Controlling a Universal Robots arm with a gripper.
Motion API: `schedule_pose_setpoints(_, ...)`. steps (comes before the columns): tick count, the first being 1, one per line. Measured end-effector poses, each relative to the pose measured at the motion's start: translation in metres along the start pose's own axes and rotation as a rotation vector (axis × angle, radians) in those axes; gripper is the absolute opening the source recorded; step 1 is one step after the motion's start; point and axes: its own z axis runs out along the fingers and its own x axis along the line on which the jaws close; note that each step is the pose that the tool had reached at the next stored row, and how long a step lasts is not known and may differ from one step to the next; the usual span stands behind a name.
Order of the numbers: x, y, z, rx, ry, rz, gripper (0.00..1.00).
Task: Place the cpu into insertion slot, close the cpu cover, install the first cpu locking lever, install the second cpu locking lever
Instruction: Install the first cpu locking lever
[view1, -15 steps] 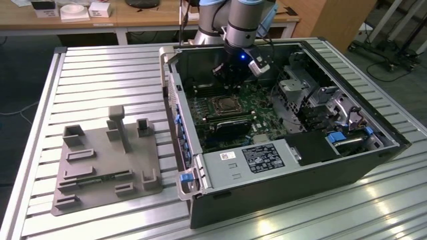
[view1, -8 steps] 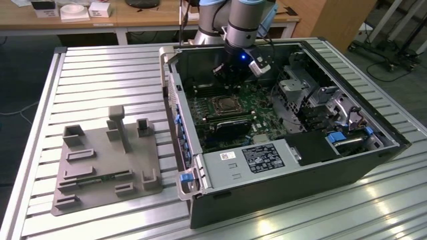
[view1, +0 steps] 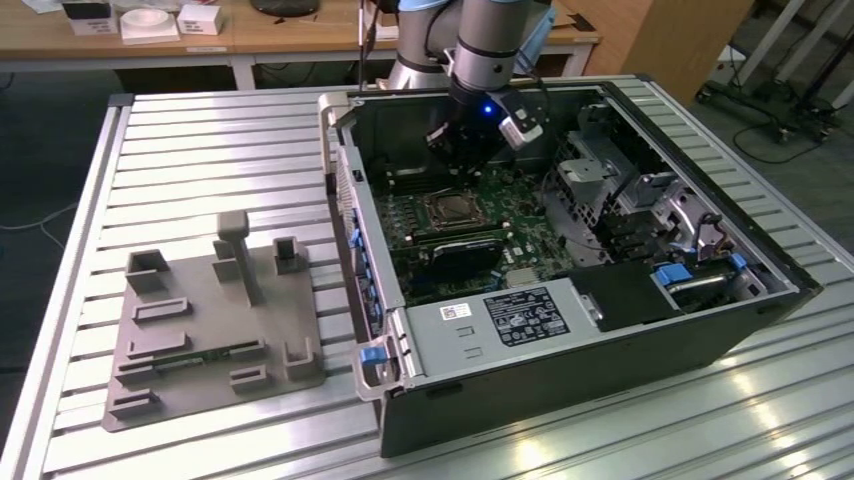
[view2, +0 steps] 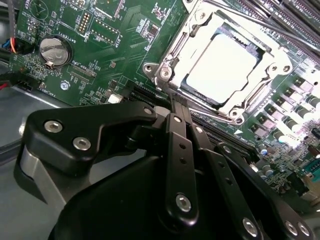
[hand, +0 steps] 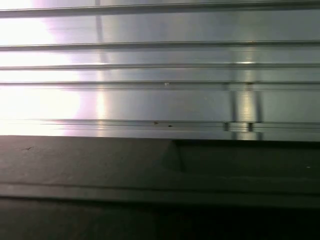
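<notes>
Closest to you in the second wrist view, black linkage arms are rising in the foreground, and the gripper (view2: 180, 106) is holding its two fingers pressed together with nothing visible between them. Those fingertips are hovering just short of the nearest corner of the socket, and long black memory slots (view2: 235, 142) are running underneath them. Just beyond, the cpu (view2: 225, 62) is lying flat in the socket, its bright metal top facing up. It is square, so you are getting no long axis from it. Its edges are sitting skew to the line of the fingers, with one corner aimed toward them. The cpu cover (view2: 176, 50) is lying down around it as a silver frame, and the chip is showing through the cut-out. Farther off, a coin battery (view2: 54, 50) is sitting on the green circuit board (view2: 115, 55). In the exterior view, the labelled power supply (view1: 527, 315) is sitting at the near end of the open computer case (view1: 694, 330). The insertion slot (view1: 454, 210) is sitting mid-board behind it, and the arm is reaching down over the far part of the board. A grey fixture tray (view1: 200, 330) is resting on the slatted table (view1: 200, 130) to the exterior view's left, well apart from the case. A wooden desk (view1: 267, 35) is standing at the back.
</notes>
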Motion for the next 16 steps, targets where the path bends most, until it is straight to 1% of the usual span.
schedule_pose_setpoints(3,0.0000,0.0000,0.0000,0.0007,0.0002,0.000,0.10)
schedule_pose_setpoints(5,0.0000,0.0000,0.0004,0.0085,0.0003,0.000,0.10)
schedule_pose_setpoints(6,0.0000,0.0000,0.0008,0.0144,0.0003,0.000,0.10)
schedule_pose_setpoints(8,0.0000,0.0000,0.0016,0.0230,0.0003,0.000,0.10)
schedule_pose_setpoints(10,-0.0001,0.0000,0.0025,0.0285,0.0004,0.000,0.10)
schedule_pose_setpoints(16,-0.0003,0.0000,0.0068,0.0308,0.0009,0.000,0.10)
